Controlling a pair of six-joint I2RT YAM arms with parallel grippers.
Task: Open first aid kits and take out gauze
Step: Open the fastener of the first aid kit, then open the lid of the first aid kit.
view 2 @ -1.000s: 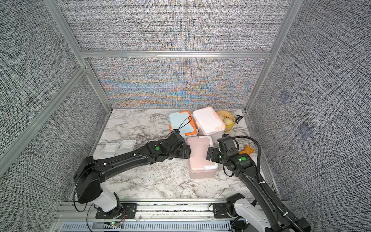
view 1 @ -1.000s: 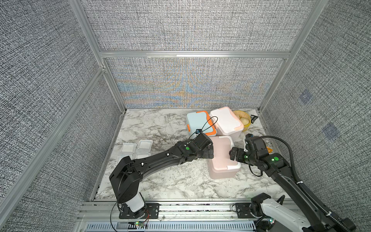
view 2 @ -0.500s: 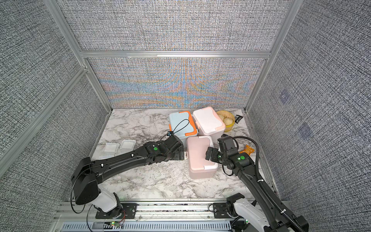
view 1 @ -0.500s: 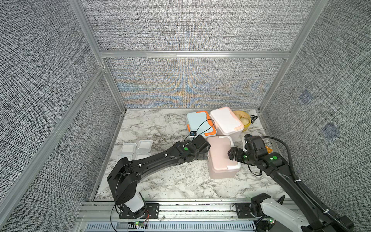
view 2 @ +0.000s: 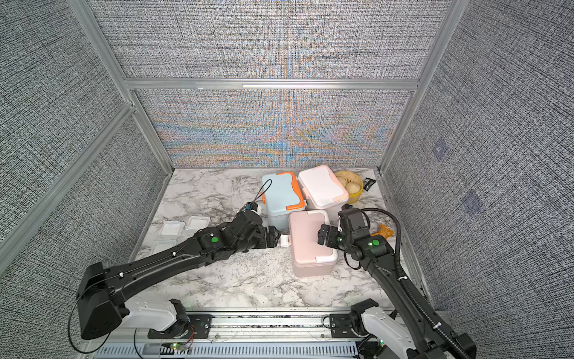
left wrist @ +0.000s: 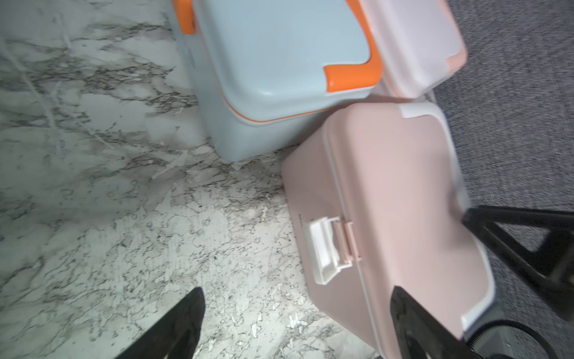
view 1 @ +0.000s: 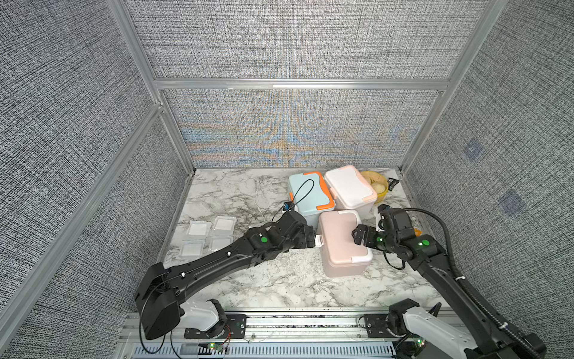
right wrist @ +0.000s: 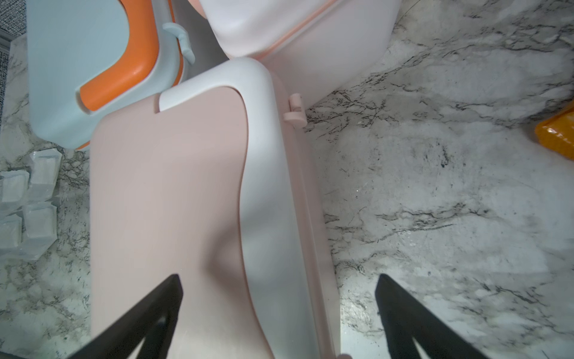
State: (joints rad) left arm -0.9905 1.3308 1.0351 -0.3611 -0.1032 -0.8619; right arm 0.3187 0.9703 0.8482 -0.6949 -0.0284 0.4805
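Three first aid kits stand lids up at the back right in both top views: the dusty pink kit (view 1: 341, 245) nearest, the light blue kit (view 1: 309, 192) and the white kit (view 1: 349, 186) behind it. My left gripper (view 1: 313, 241) is open beside the pink kit's left side. In the left wrist view the kit's white latch (left wrist: 323, 251) sticks out just ahead of the left gripper (left wrist: 295, 310). My right gripper (right wrist: 279, 295) is open, straddling the white handle (right wrist: 267, 186) along the pink lid's right edge. Several gauze (view 1: 198, 230) pads lie at the left.
A yellow basket of buns (view 1: 377, 186) and a small black packet (view 1: 392, 183) sit in the back right corner. An orange wrapper (view 2: 385, 231) lies by the right wall behind my right arm. Textured walls close in three sides of the marble table (view 1: 248, 279).
My left gripper has moved a little to the left, away from the pink kit, and the white latch now shows past its tips. The right arm has hardly moved.
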